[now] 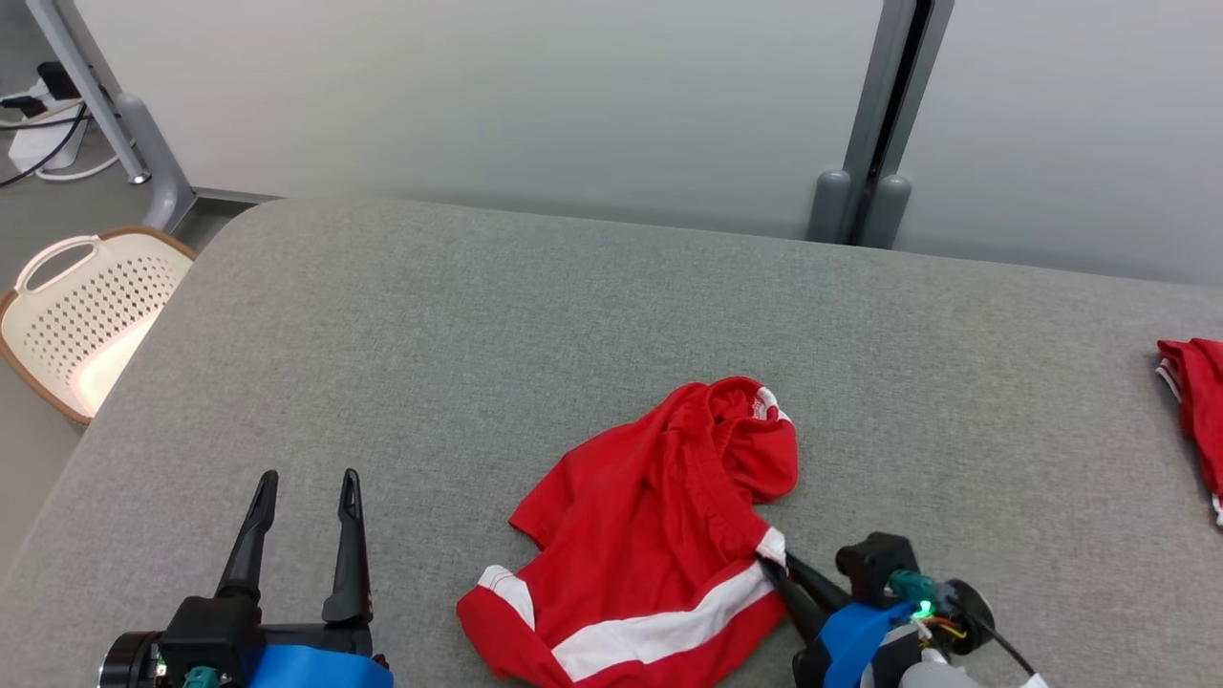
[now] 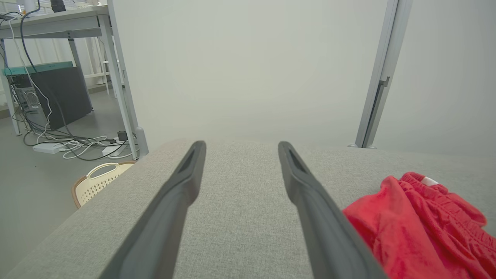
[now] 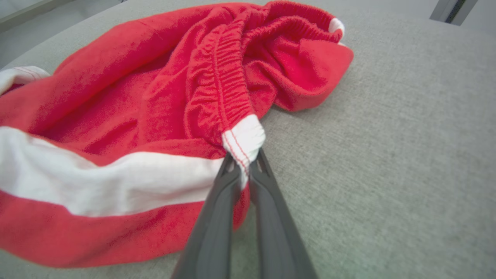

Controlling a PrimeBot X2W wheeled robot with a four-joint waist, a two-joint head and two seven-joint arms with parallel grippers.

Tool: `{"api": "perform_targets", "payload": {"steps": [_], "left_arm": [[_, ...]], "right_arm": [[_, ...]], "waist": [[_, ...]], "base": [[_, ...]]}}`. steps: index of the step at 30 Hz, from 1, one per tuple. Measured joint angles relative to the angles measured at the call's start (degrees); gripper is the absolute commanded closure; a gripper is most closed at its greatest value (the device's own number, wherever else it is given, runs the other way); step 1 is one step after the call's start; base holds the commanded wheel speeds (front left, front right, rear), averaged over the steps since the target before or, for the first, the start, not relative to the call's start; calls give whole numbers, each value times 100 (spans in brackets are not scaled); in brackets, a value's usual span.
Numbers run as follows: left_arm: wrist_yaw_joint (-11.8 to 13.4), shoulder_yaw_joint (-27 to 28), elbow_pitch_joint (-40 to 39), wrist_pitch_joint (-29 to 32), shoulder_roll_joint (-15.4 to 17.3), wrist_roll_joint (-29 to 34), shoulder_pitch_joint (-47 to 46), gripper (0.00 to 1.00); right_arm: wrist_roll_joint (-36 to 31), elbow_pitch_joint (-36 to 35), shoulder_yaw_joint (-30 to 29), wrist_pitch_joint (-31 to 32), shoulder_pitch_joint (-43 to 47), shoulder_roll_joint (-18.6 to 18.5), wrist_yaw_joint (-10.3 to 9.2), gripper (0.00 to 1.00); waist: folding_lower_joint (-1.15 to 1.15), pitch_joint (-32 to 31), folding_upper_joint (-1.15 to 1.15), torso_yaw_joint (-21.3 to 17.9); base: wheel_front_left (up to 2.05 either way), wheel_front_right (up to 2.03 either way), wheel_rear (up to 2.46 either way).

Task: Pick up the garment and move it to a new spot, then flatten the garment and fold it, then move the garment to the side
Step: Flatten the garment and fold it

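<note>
While right gripper (image 3: 243,163) pinches garment (image 3: 155,97), left gripper (image 1: 309,475) splayed

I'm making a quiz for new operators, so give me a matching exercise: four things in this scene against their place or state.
Things:
1. left end effector
2. right end effector
3. basket
4. second red cloth

Places or states:
A. on the floor off the left end of the grey surface
B. shut on the white corner of the garment
C. open, over bare surface
D. at the surface's right edge

Pairs: 1-C; 2-B; 3-A; 4-D
</note>
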Motion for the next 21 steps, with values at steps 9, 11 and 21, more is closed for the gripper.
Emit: {"api": "perform_targets", "payload": {"steps": [9,11,21], "left_arm": [[47,35,-11,0,-48,-49,139,0],[59,44,-15,0,-58,-56,183,0],[77,79,-56,0,-107,-87,246,0]], "right_arm": [[-74,-1267,-875,-22,954,-493,0,100],[-99,-1528,-1096,-22,1234,-604,0,100],[-141,-2807,-1926,87,2751,-469,0,100]], "waist": [[-1,-162,0,-331],[-1,-185,0,-434],[-1,-242,0,-849]], "base": [[0,0,0],[0,0,0],[0,0,0]]}}
